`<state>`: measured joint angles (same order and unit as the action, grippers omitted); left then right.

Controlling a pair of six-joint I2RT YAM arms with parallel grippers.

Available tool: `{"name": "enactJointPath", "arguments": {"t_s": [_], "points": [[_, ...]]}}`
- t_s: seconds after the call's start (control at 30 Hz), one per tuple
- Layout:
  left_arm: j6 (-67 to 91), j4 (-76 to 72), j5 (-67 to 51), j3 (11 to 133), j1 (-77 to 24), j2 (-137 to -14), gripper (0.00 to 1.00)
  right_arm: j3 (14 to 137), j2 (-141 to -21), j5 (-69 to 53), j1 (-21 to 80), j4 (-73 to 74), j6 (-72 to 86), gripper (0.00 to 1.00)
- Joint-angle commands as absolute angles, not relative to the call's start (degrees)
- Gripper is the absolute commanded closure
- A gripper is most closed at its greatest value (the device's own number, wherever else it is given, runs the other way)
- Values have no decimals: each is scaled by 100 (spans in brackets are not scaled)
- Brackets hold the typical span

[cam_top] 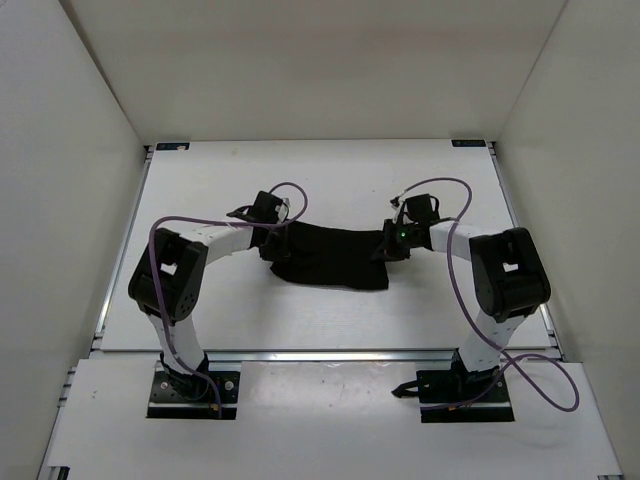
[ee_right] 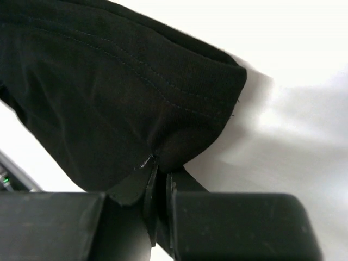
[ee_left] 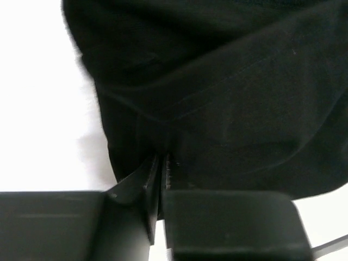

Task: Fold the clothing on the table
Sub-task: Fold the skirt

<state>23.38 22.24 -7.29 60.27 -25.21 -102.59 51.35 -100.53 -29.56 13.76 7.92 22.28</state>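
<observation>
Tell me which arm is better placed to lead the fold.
Neither, really. The right gripper pinches bunched fabric along the edge of the clothing; the left gripper does too. Both are shut on it, so moving together probably works best.

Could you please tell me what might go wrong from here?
The left gripper and right gripper each pinch only a small tuck at the edge of the clothing, so it may slip out on lifting. The clothing lies rumpled between them, so the fold could come out uneven.

Top camera looks down from behind; both wrist cameras sit close against the clothing (cam_top: 335,257).
</observation>
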Motion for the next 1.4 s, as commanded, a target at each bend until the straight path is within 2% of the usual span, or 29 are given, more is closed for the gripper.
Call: {"name": "enactJointPath", "arguments": {"t_s": [0.0, 0.13, 0.4, 0.63, 0.8, 0.97, 1.1, 1.37], "points": [[2373, 2504, -896, 6187, -2751, -10608, 90, 5782, -10142, -2497, 1345, 1519, 1776, 100], [2601, 2383, -1142, 6310, -2927, -10740, 100, 6828, -10020, -2303, 1266, 2222, 1381, 100], [3374, 1803, -2082, 6548, -3199, -11056, 100, 8594, -10318, -2189, 1819, 3032, 1125, 100], [3771, 1450, -2443, 6724, -3094, -11215, 100, 8815, -10976, -1995, 2759, 3330, 1187, 100], [3850, 1406, -2233, 6364, -2998, -10943, 100, 9343, -11356, -1153, 3190, 4051, 1090, 100], [3824, 1379, -2127, 6170, -2848, -10671, 100, 8764, -10672, -1195, 2752, 3605, 1450, 100], [3718, 1476, -2092, 6196, -2883, -10652, 100, 8078, -9934, -1380, 1997, 3533, 1573, 100], [3480, 1723, -1899, 6425, -2936, -10810, 100, 6340, -9036, -1740, 1231, 3209, 1625, 100]]}}
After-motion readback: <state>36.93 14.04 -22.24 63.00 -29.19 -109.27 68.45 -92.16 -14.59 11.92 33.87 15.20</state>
